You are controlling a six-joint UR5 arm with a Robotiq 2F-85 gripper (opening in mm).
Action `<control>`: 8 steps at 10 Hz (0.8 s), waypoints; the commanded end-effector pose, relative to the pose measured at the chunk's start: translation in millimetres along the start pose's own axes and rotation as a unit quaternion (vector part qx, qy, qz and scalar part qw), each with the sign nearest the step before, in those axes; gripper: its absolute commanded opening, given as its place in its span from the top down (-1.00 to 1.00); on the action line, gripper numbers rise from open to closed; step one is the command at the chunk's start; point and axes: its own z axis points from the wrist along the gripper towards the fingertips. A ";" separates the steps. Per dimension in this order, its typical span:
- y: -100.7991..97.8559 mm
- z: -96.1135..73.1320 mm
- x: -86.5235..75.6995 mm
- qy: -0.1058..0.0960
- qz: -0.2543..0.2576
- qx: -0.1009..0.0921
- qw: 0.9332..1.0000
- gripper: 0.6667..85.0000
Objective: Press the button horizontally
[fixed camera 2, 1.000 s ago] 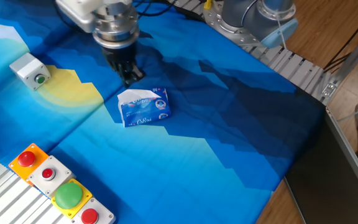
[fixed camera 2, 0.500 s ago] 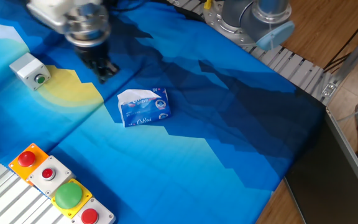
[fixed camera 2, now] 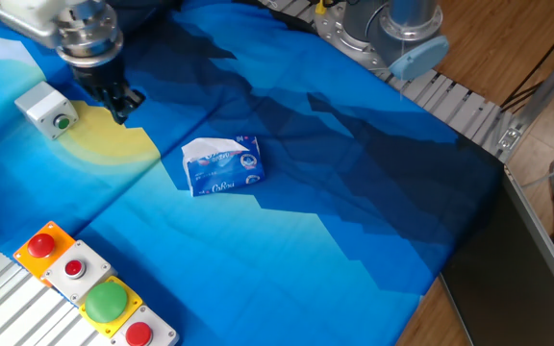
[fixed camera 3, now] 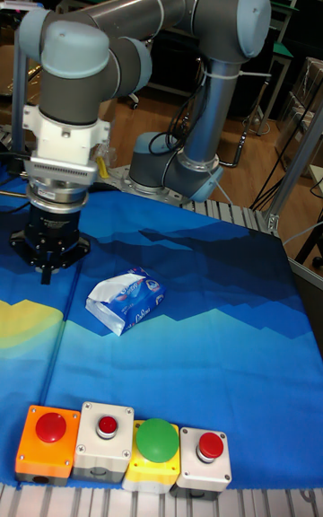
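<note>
The button (fixed camera 2: 62, 122) is small, round and green, set in the front face of a light-grey box (fixed camera 2: 42, 101) at the far left of the blue cloth. My gripper (fixed camera 2: 121, 108) hangs just right of that box, low over the cloth, its dark fingers (fixed camera 2: 113, 96) pointing down. A short strip of cloth separates the fingers from the box. In the tall fixed view my gripper (fixed camera 3: 45, 275) appears at the left edge and the box is out of frame. Neither view shows the fingertips clearly enough to judge a gap.
A blue-and-white tissue pack (fixed camera 2: 222, 163) lies mid-cloth, right of the gripper. Along the near edge sits a row of buttons: red on orange (fixed camera 2: 41, 247), red on white (fixed camera 2: 73, 270), a green dome on yellow (fixed camera 2: 106, 300), and another red (fixed camera 2: 138, 334). The arm's base (fixed camera 2: 392, 29) stands at the back right.
My gripper has travelled left across the cloth, from just behind the tissue pack to right beside the grey box. The pack and the boxes have not moved.
</note>
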 end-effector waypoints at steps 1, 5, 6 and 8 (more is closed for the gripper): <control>-0.5 4.0 3.4 0.006 0.024 -0.026 0.999 0.99; -17.8 4.4 3.6 0.005 0.122 0.008 0.992 0.99; -18.8 4.4 -0.3 -0.003 0.126 0.009 0.992 0.99; -16.7 4.4 0.3 -0.001 0.095 0.005 0.995 0.99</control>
